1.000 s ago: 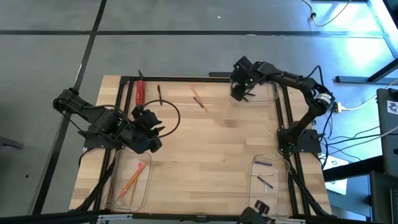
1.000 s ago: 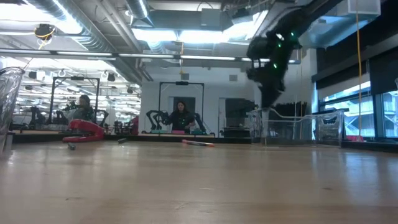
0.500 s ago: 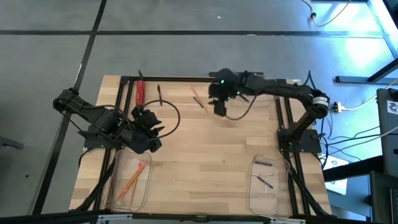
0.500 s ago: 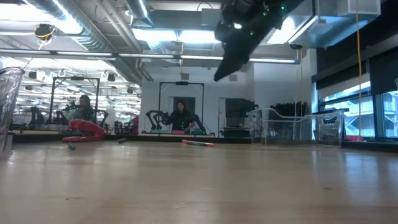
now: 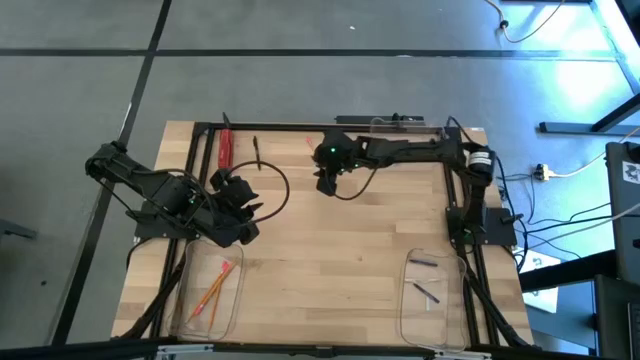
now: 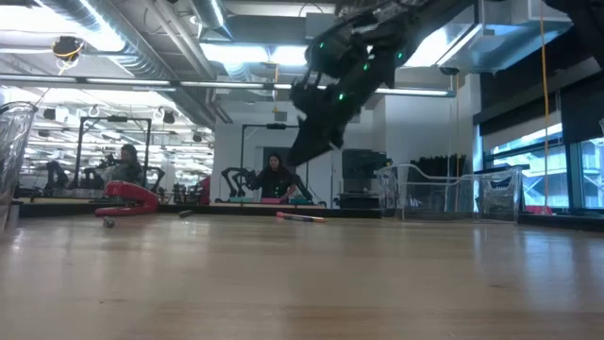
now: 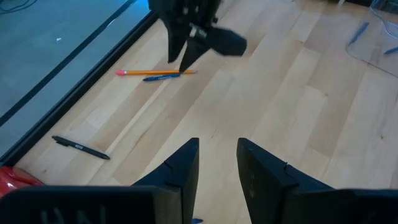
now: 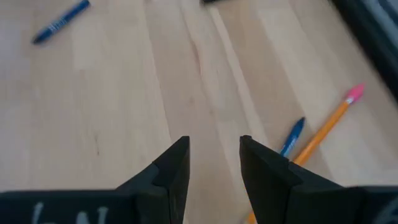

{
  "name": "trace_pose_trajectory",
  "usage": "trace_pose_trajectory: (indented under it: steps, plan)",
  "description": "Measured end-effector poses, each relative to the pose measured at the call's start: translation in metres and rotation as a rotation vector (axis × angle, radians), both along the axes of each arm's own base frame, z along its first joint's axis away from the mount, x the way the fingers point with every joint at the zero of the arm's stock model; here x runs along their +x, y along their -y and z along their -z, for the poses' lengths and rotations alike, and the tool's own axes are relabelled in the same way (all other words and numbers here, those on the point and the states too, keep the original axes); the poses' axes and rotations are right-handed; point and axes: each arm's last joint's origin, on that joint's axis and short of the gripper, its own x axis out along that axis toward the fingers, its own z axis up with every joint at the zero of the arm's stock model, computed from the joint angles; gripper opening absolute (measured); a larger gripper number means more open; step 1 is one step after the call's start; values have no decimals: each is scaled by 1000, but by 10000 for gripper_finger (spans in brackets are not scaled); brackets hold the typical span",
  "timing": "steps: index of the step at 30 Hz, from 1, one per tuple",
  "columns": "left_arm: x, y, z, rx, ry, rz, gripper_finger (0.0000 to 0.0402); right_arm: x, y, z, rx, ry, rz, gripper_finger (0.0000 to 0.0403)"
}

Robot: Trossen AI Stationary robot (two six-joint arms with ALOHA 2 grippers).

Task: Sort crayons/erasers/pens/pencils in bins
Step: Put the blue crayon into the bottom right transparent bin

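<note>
High view: right gripper (image 5: 325,185) reaches across the upper middle of the table (image 5: 340,250), hanging just beside a pencil (image 5: 318,157) and a short blue crayon lying against it. Its wrist view shows the fingers (image 8: 171,165) spread with bare wood between them, holding nothing; the pencil (image 8: 323,127) with its pink end and the crayon (image 8: 291,135) lie side by side, touching, just off to one side. A second blue crayon (image 8: 61,22) lies well apart from that pair.

Left gripper (image 5: 240,205) waits at centre left, above the lower-left bin (image 5: 185,310), fingers (image 7: 180,171) parted and empty.

That bin holds two pencils (image 5: 212,288). The lower-right bin (image 5: 408,310) holds two dark sticks (image 5: 427,290). A third bin (image 5: 440,130) sits at the upper right edge; contents cannot be told.

Upper left: a pen (image 5: 256,150) lies on the wood beside a red tool (image 5: 226,148). A black cable (image 5: 282,185) loops near the left gripper.

Low view: right gripper (image 6: 304,151) hangs clear above the tabletop; a person (image 6: 274,178) stands far behind.
</note>
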Motion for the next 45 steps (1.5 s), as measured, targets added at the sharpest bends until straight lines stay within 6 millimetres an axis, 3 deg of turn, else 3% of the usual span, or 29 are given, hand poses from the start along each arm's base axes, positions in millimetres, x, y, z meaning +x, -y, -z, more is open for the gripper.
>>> trace_pose_trajectory:
  steps: [7, 13, 20, 31, 45]
  plan:
    - [0, 0, 0, 0, 0, 0, 102, 8, 7, 34, -102, -93, 92, 138]
    - [0, 0, 1, 2, -3, 0, 102, 13, 9, 43, -152, -85, 60, 138]
    - [1, 0, 20, 31, -60, -1, 102, 19, 11, 62, -131, -80, 83, 138]
    - [0, 0, 31, 36, -81, -19, 102, 18, 19, 61, -111, -38, 257, 138]
    - [1, 0, 31, 41, -78, -22, 102, 19, 23, 79, -34, -54, 236, 138]
